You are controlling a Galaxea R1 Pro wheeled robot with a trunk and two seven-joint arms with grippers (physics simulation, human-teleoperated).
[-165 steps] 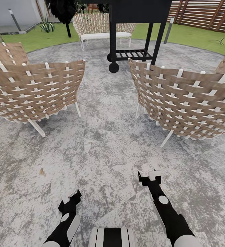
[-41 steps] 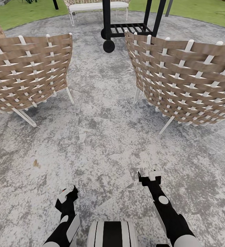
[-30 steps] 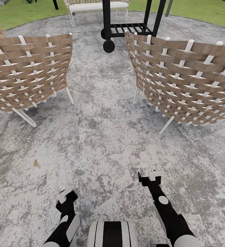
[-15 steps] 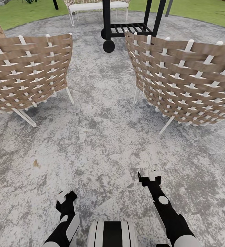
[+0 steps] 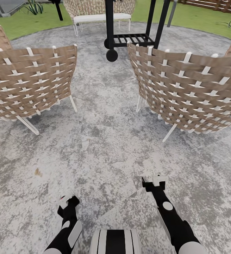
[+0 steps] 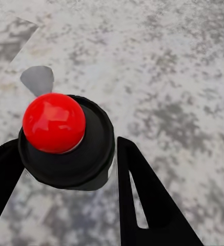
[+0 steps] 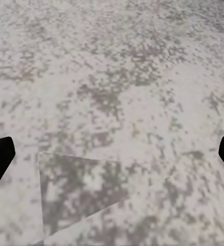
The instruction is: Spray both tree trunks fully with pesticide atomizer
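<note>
The head camera has just tipped up a touch, bringing more lawn (image 5: pixel 20 26) into the far edge, while both arms hang as before; nearest in, the left gripper (image 6: pixel 65 169) is clamped around the pesticide atomizer (image 6: pixel 65 141), a squat black body topped by a glossy red ball, and the right gripper (image 5: pixel 153 181) hangs spread and empty over the mottled grey patio (image 5: pixel 105 141). Pick-up looks done, so the next move is travel: steer between the 2 woven chairs (image 5: pixel 31 83), past the black cart (image 5: pixel 131 35), and find the trees.
</note>
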